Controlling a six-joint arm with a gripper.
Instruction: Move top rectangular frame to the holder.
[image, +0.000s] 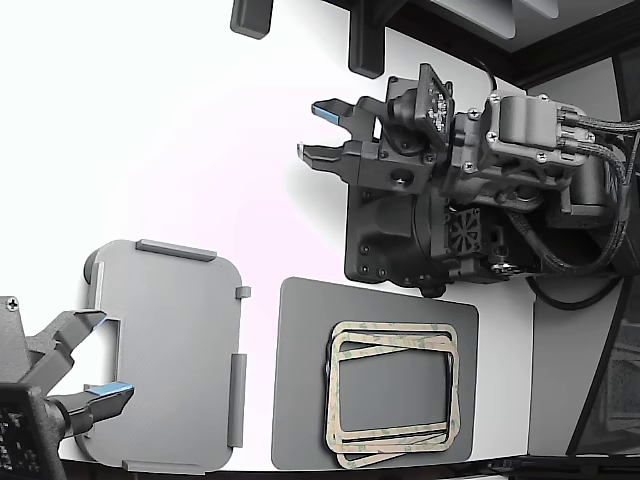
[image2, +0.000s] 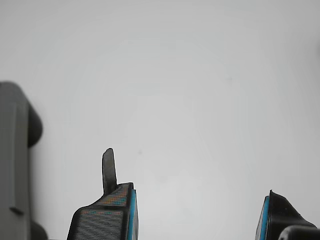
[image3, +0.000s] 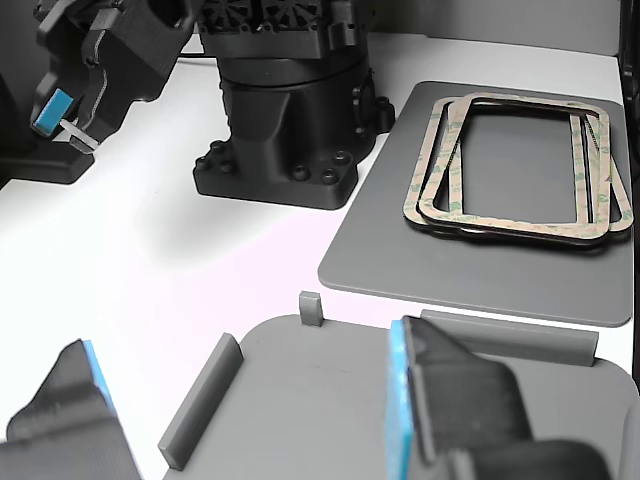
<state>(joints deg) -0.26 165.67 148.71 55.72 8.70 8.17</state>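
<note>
Loosely stacked frames: thin beige-tan rectangular rings with greenish flecks lie fanned on the flat dark grey mat (image: 300, 400); the top rectangular frame (image: 395, 350) sits slightly askew on the others, its edges overhanging them and so open to a pinch.
Holder: the light grey rounded-rectangle plate with raised edge tabs (image: 170, 350) lies just beside the mat, on the exterior view's left of it, bare and ready to receive a frame.
Gripper: the black working gripper with blue pads (image: 322, 130) hangs well apart from the mat, beyond its far edge, over the white table (image: 200, 150). Its fingers stand wide apart with nothing between them; the wrist view shows only bare table in the gap.
Second gripper: a matching tool (image: 105, 352) hovers over the holder's outer edge, on the side away from the mat, also spread and empty. It probably waits to steady the plate.
Task stage: by the look of it, not yet begun, as no frame has left the mat.
Room to move: open table lies between the working gripper and the mat. The arm's black base (image: 400, 240) stands just beyond the mat's far edge, so a descent looks safer from above.
Risk: the rings overlap closely, and a pinch may lift two.
</note>
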